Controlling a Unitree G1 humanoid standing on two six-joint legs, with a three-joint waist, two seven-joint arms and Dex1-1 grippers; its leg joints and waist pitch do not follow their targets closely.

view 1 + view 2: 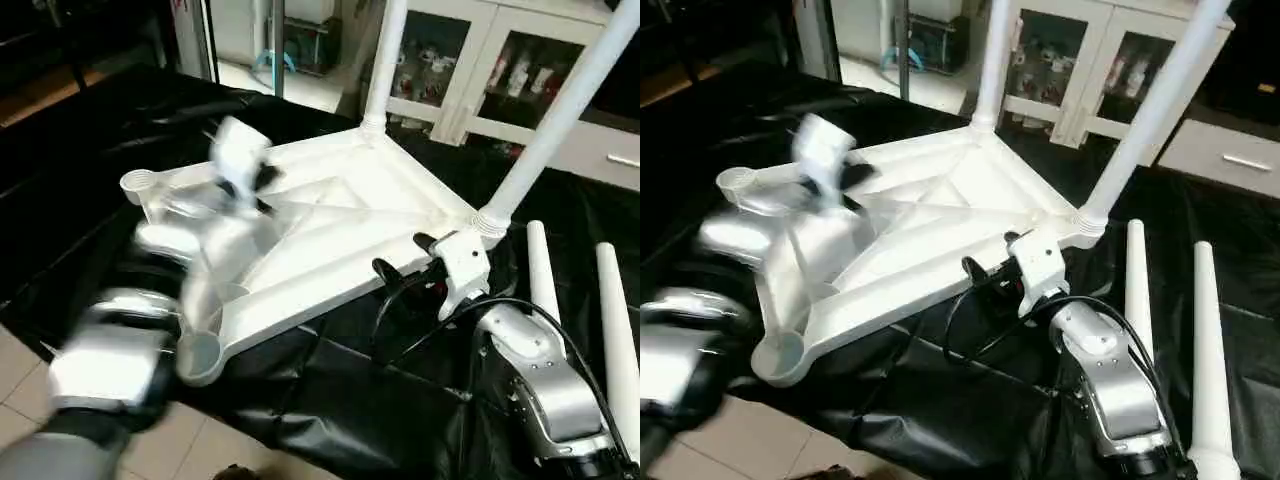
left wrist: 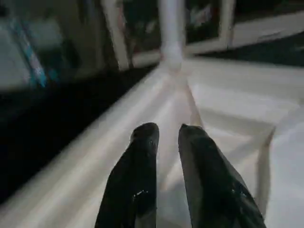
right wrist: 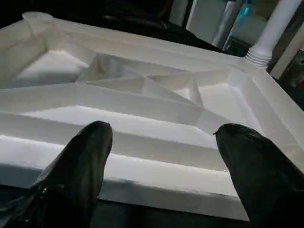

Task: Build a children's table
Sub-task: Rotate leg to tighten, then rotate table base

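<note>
- Children's table top [image 1: 330, 215] lies upside down on the black-covered counter [image 1: 100, 150], ribbed underside up, one corner hanging near the counter's front edge.
- Two legs already stand in the far corner sockets: far leg [image 1: 385, 60] and right-hand leg [image 1: 565, 110], both upright and leaning a little outward.
- Two loose legs [image 1: 1137, 290] [image 1: 1210, 350] lie side by side on the counter at the robot's right, well clear of the top.
- Two sockets are open: near corner socket [image 1: 198, 358] and left corner socket [image 1: 138, 183].
- Left gripper [image 2: 166, 135] is over the top's underside, motion-blurred in the head views; fingers [image 2: 142, 142] narrow, only a slim gap, nothing between them.
- Right gripper [image 3: 161, 137] sits just at the top's near edge by the right-hand leg; fingers [image 3: 90, 142] spread wide, nothing held (edge rail lies in front of them, contact can't be told).
- Handling, as a guess: the top looks like stiff, light moulded plastic, smooth and probably slippery on the cloth; best gripped at an edge rail or rib, not the flat panels.
- Legs are likely light, rigid, smooth tapered tubes (may roll); take one around mid-shaft, and seat the end that fits the socket.
- Risk: pushing a leg in could slide the top toward the counter edge; brace it with the other gripper.
</note>
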